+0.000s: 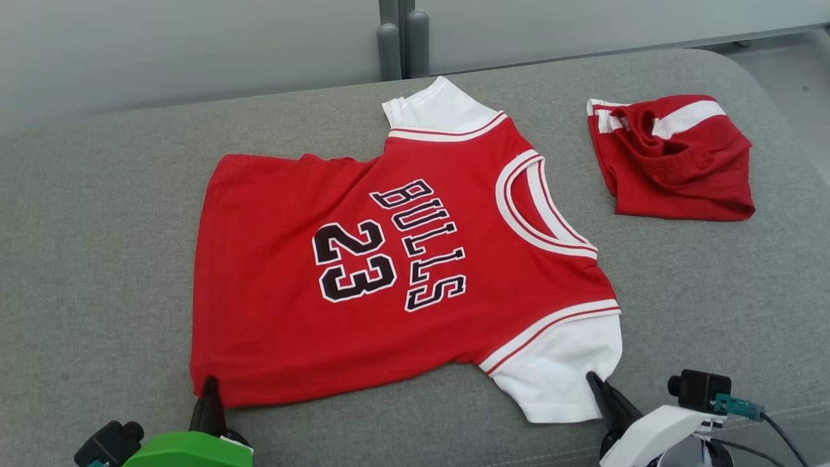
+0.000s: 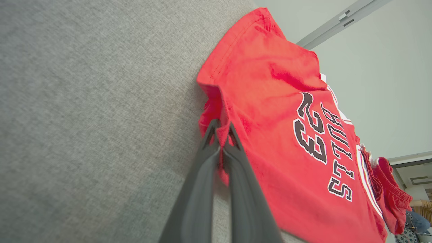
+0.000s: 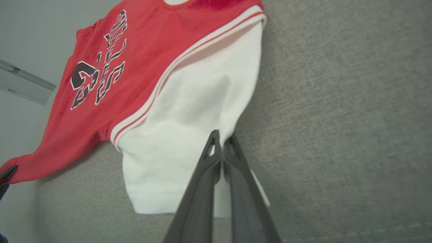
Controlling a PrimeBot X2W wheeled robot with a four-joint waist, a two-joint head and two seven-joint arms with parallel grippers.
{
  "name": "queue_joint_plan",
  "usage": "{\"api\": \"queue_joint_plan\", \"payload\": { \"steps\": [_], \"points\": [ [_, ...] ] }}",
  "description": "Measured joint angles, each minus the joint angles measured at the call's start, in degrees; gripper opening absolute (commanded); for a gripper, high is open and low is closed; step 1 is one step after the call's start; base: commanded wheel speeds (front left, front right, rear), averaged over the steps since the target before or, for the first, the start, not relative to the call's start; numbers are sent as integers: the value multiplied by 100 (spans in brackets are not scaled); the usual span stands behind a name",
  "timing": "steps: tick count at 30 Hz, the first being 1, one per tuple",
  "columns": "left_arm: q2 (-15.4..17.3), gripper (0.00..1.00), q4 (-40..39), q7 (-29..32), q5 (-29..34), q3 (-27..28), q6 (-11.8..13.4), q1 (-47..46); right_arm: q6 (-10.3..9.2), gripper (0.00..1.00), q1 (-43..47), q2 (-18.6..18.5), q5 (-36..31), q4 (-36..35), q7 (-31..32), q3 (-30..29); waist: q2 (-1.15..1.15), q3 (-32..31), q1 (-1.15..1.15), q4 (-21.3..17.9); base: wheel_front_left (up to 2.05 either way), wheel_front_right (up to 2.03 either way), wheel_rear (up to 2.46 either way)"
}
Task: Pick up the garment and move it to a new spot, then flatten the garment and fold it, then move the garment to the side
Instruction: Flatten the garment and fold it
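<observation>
The garment [image 1: 363, 285] is a red jersey with white sleeves and black "BULLS 23" lettering, spread flat on the grey cushion [image 1: 97, 259]. My left gripper [image 1: 209, 384] is shut on the garment's near left hem corner; the left wrist view shows its fingers [image 2: 221, 133] pinching bunched red cloth [image 2: 270, 111]. My right gripper [image 1: 593, 379] is shut on the near white sleeve; in the right wrist view its fingers [image 3: 221, 140] clamp the sleeve's edge [image 3: 189, 128].
A second red and white garment [image 1: 671, 155] lies folded at the far right of the cushion. A pale wall and a grey post [image 1: 395, 39] stand behind the cushion. Bare grey fabric stretches to the left of the jersey.
</observation>
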Motion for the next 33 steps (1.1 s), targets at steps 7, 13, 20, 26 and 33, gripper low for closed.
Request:
{"api": "queue_joint_plan", "payload": {
  "steps": [7,13,20,26,33],
  "points": [
    [-3,0,-99,-37,19,26,-1,-40,119,0,-168,64,623,-463,-3,-312,0,-18,0,-72,0,0,0],
    [44,0,-109,-37,226,-9,0,-405,162,0,-659,-23,847,-691,178,-400,0,5,0,-95,0,0,0],
    [219,0,78,103,482,-66,63,-1072,155,0,-1521,-71,977,-532,622,-564,0,175,0,-47,0,0,0],
    [215,0,494,409,753,-243,118,-1737,-121,0,-2365,-67,1029,-57,1122,-586,0,391,0,49,0,0,0],
    [144,0,1063,623,914,-293,138,-2413,-355,0,-3077,-79,889,548,1515,-482,0,623,0,249,0,0,0]
  ]
}}
